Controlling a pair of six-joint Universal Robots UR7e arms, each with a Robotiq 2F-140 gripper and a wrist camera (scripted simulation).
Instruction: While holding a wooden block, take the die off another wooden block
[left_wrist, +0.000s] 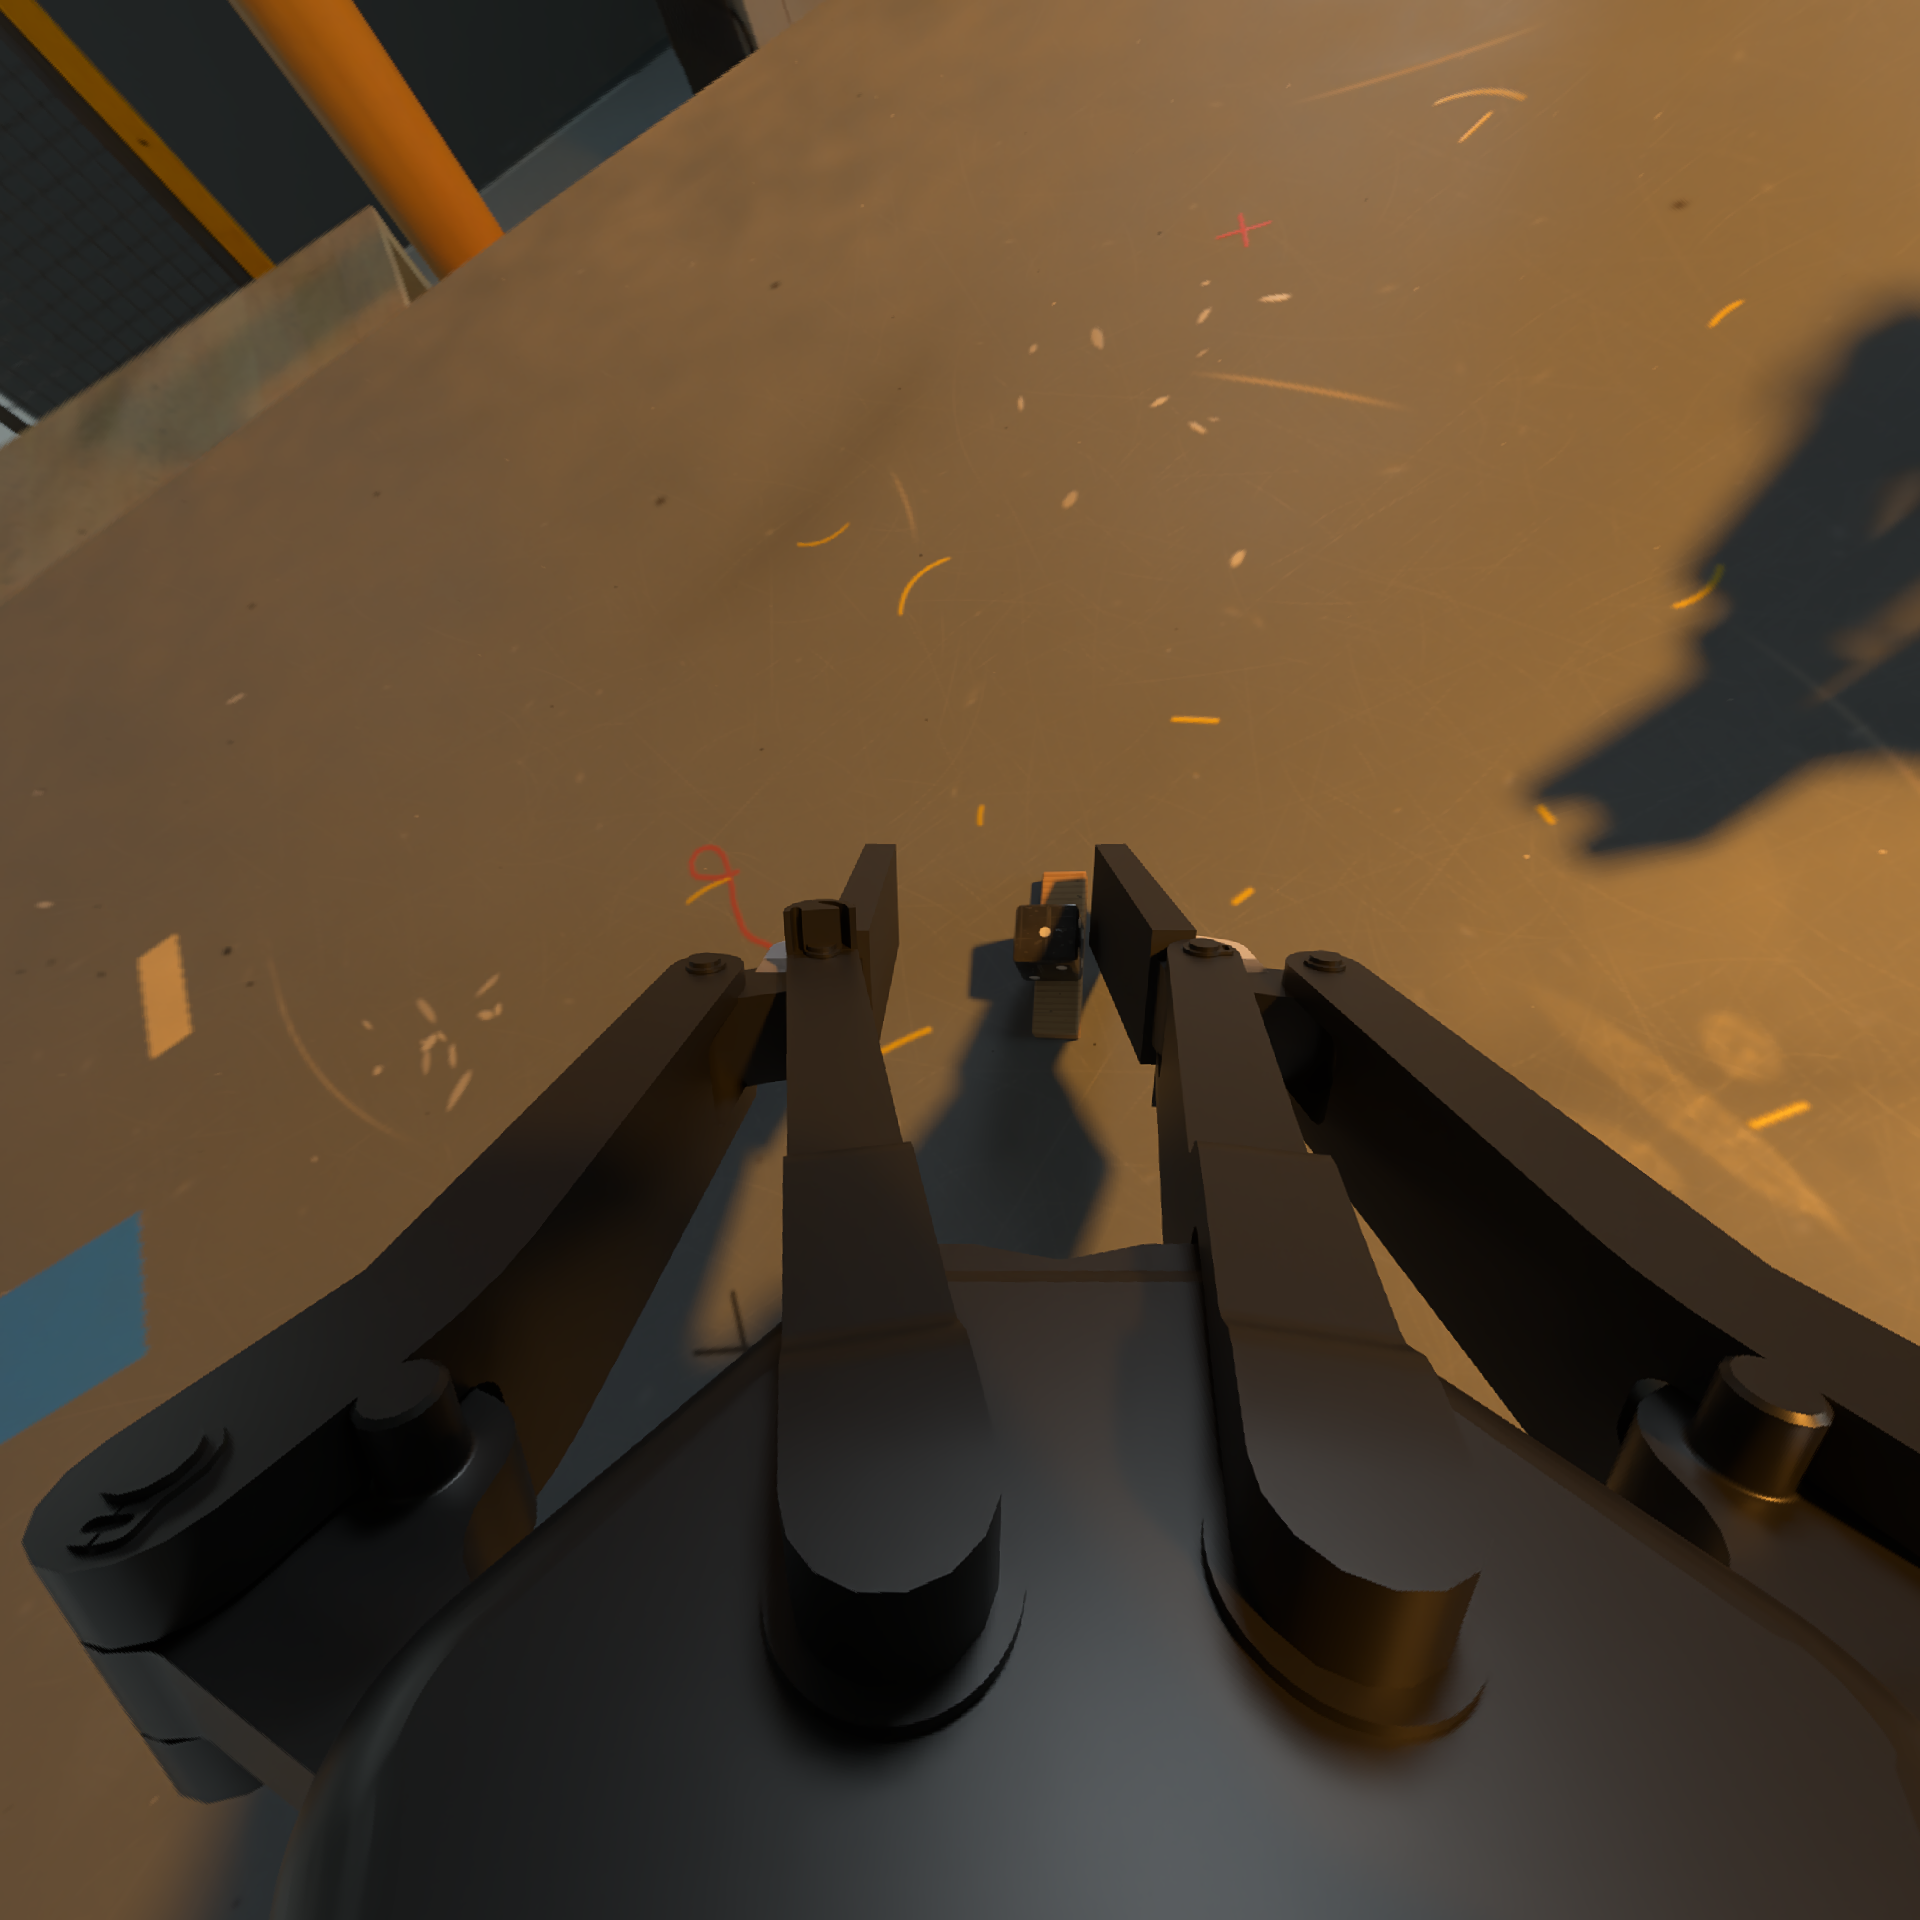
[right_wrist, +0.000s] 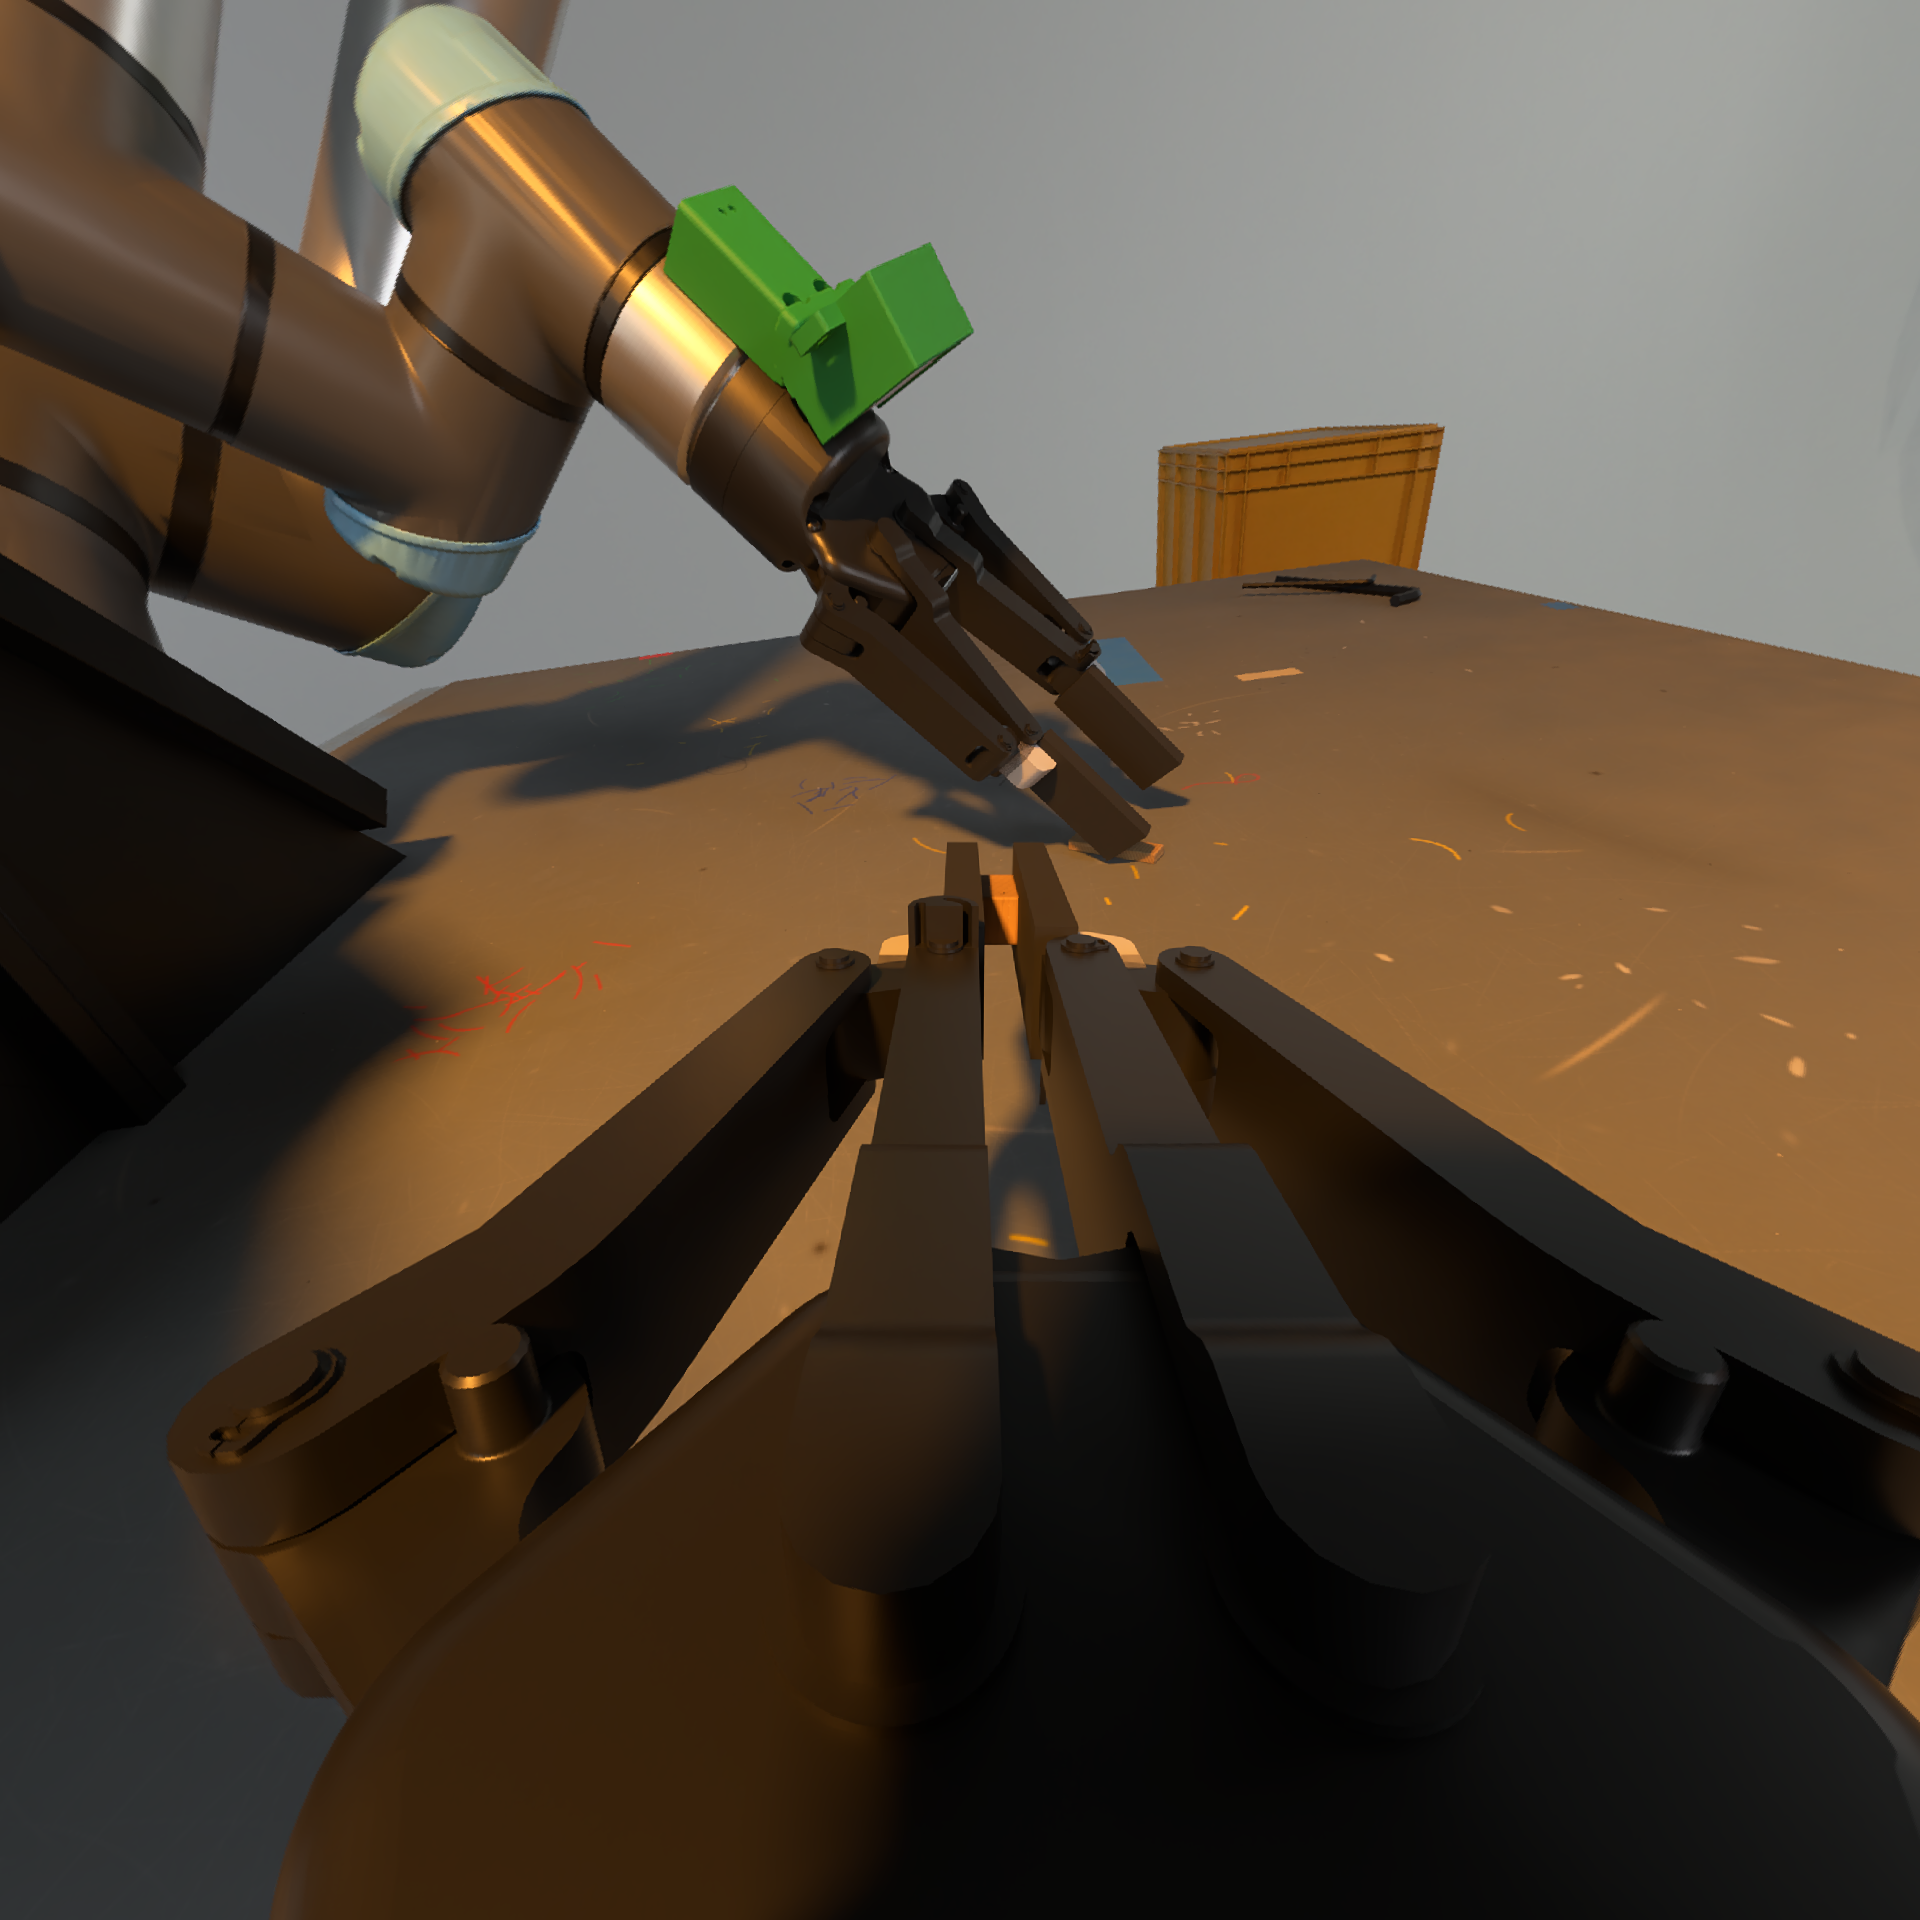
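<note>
Left wrist view: left hand (left_wrist: 992, 894) hangs over the brown scratched worktop (left_wrist: 623, 623) with its fingers spread and a die on a thin block between them; the gap is plain to see

Die: small dark die (left_wrist: 1047, 940) with a pale pip facing the camera, sitting on top of a thin wooden block (left_wrist: 1058, 1010) that lies flat on the worktop; both sit just inside the right-hand finger (left_wrist: 1138, 920), closer to it than to the other one; can't tell if that finger actually touches the die

Marks: red squiggle (left_wrist: 717, 883) on the worktop just beside the other finger; red cross (left_wrist: 1244, 230) far up the surface; blue patch (left_wrist: 73, 1320) at the lower left edge

Background: orange post (left_wrist: 374, 125) past the worktop's far edge; big dark shadow (left_wrist: 1766, 623) on the right

Right wrist view: right hand (right_wrist: 1000, 868) is clamped on an orange wooden block piece (right_wrist: 1003, 906); fingers nearly together with the block pinched between them

Other arm: left hand shows up farther off here too, slanting down from a bronze-looking arm (right_wrist: 499, 301) with a green box (right_wrist: 810, 301) at its wrist; its fingertips are down at the worktop right by the flat wooden block; die itself is hidden behind the fingers in this view

Far end: orange crate (right_wrist: 1299, 504) standing past the worktop; dark thin tool (right_wrist: 1340, 587) lying near that edge
</note>
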